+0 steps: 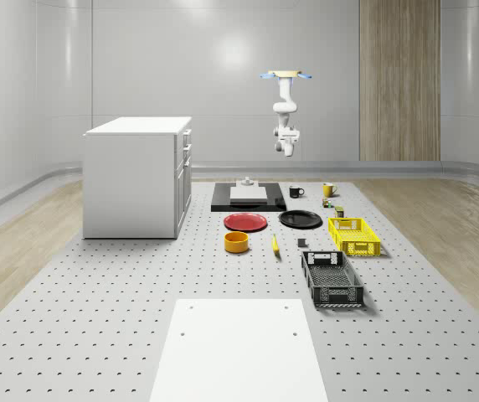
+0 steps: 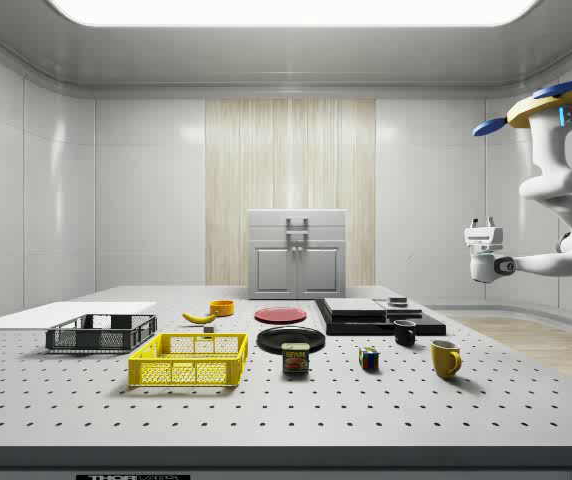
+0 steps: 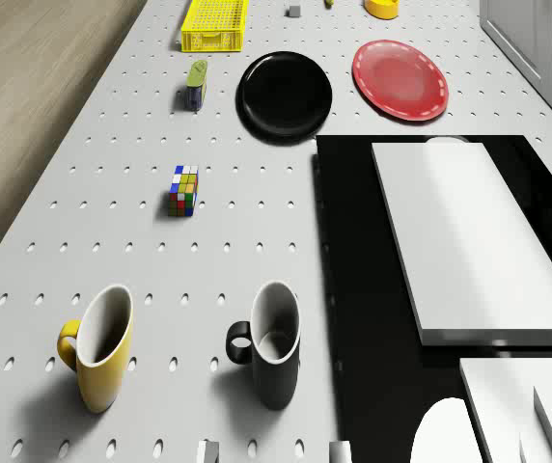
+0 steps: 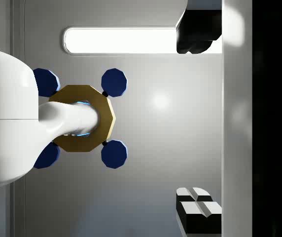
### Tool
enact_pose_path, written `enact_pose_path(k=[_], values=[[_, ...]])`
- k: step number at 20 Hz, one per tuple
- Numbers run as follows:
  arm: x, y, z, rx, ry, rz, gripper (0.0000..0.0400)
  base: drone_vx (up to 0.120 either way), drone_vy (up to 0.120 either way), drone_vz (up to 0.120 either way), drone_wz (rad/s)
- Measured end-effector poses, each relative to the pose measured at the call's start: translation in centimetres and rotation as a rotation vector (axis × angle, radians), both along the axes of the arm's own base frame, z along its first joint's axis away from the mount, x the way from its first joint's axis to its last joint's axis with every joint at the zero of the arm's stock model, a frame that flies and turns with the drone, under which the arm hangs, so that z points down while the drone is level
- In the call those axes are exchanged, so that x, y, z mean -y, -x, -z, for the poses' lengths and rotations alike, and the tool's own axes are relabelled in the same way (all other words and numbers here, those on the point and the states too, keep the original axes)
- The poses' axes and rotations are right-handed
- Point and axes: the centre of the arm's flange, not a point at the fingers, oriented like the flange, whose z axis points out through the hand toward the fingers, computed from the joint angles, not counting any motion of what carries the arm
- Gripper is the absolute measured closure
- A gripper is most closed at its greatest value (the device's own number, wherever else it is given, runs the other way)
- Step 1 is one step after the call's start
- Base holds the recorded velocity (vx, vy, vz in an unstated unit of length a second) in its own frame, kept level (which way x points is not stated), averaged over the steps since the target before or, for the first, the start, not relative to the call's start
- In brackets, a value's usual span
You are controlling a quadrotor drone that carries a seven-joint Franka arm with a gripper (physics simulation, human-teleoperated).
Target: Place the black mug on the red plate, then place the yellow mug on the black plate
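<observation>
Hovering high above the far edge of the grey perforated bench (image 1: pixel 97 335), my yellow-bodied drone with blue rotors (image 1: pixel 286 75) carries its white jointed arm (image 1: pixel 283 109) hanging down, and the two-finger gripper (image 2: pixel 480 236) sits well above the bench top, touching nothing. In the wrist view the black-and-white fingers (image 4: pixel 198 210) stand wide apart, holding nothing.

The glossy black mug (image 3: pixel 274 355) stands upright near the bench's far edge, just beside the flat black slab (image 3: pixel 353 318) that carries a white block (image 3: pixel 469 241). The glossy yellow mug (image 3: pixel 97 347) stands upright near it, apart from it, further from the slab; both mugs look empty.

The round red plate (image 3: pixel 400 79) and the round black plate (image 3: pixel 285 93) lie side by side toward the middle of the bench, just past the slab, neither holding anything. A multicoloured puzzle cube (image 3: pixel 184 190) and a small tin (image 3: pixel 196 85) sit between the mugs and the yellow mesh crate (image 3: pixel 214 24). A white cabinet (image 1: pixel 139 176) stands on the bench at the whole-scene view's left.
</observation>
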Motion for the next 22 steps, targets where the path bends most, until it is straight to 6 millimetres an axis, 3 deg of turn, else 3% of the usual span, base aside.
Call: enact_pose_path(k=[9, 11, 13, 18, 22], values=[[0.0, 0.3, -6.1, 0.007, 0.0, 0.0, 0.0, 0.0, 0.0, 0.0, 0.0], [0.0, 0.2, -7.1, 0.009, 0.0, 0.0, 0.0, 0.12, 0.0, 0.0, 0.0], [0.0, 0.1, -7.8, 0.01, 0.0, 0.0, 0.0, 0.12, 0.0, 0.0, 0.0], [0.0, 0.1, -8.8, 0.014, 0.0, 0.0, 0.0, 0.12, -0.112, 0.0, 0.0], [0.0, 0.0, -9.1, 0.017, 0.0, 0.0, 0.0, 0.12, -0.01, 0.0, 0.0]])
